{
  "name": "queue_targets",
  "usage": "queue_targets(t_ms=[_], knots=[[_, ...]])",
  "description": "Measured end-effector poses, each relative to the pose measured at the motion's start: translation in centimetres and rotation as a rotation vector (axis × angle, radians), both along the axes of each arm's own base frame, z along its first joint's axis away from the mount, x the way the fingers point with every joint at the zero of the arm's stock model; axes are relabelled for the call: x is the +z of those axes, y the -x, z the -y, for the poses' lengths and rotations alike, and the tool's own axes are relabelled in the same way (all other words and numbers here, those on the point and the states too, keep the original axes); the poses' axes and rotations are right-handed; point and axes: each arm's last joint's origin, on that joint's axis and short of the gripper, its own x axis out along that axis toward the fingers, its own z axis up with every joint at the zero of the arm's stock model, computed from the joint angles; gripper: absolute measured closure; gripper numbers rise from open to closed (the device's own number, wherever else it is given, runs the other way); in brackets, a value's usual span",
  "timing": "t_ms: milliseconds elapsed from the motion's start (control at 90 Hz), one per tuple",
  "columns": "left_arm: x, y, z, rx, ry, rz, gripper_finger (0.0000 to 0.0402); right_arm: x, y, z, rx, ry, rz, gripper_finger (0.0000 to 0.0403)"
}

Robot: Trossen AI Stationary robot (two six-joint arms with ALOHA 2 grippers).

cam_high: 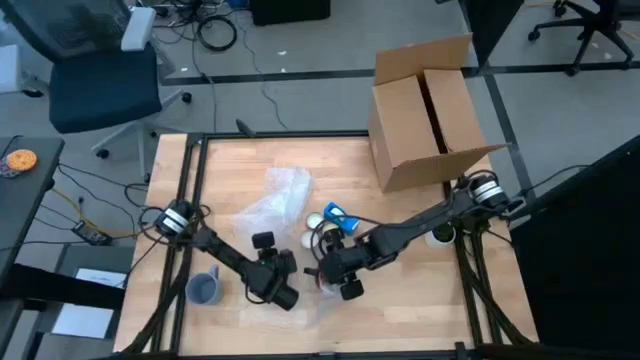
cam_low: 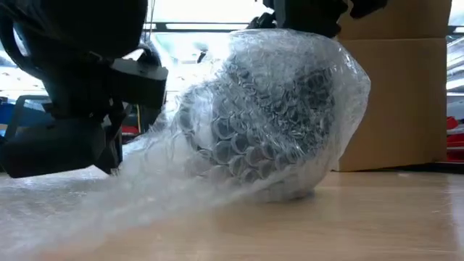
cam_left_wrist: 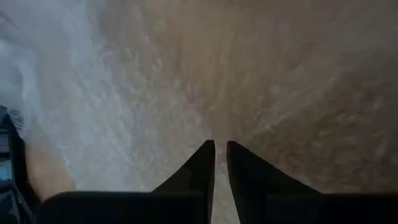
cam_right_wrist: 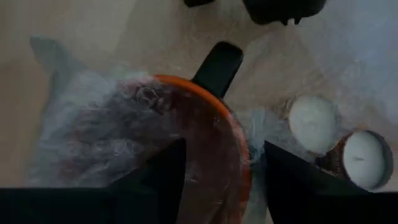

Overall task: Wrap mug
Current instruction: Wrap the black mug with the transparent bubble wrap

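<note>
A dark mug with an orange rim and a black handle stands on the table inside clear bubble wrap. The wrap trails away as a flat sheet. My right gripper is open right above the mug, its fingers on either side of the rim. My left gripper is beside the bundle, toward the table's left. Its fingers are nearly together and point down at the wrap sheet. My right gripper comes from above, pointing down. One finger is inside the orange rim, on the wrap over the mug's mouth. The other finger is outside the rim, with a gap. Whether my left gripper's fingertips touch the sheet, I cannot tell.
A grey mug stands near the table's left front. Two white candles and a blue object lie close behind the bundle. An open cardboard box stands at the far right. Bare wood shows at the front right.
</note>
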Motion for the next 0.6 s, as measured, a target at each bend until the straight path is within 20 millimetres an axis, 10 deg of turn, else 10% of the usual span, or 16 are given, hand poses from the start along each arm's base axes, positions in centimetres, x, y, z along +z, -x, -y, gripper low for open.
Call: queue_targets(t_ms=[600], knots=[[5.5,3.2,3.1,-0.075,-0.368,0.123,0.0373,2.0,0.2,0.1,-0.01,-0.025,0.059,0.02]])
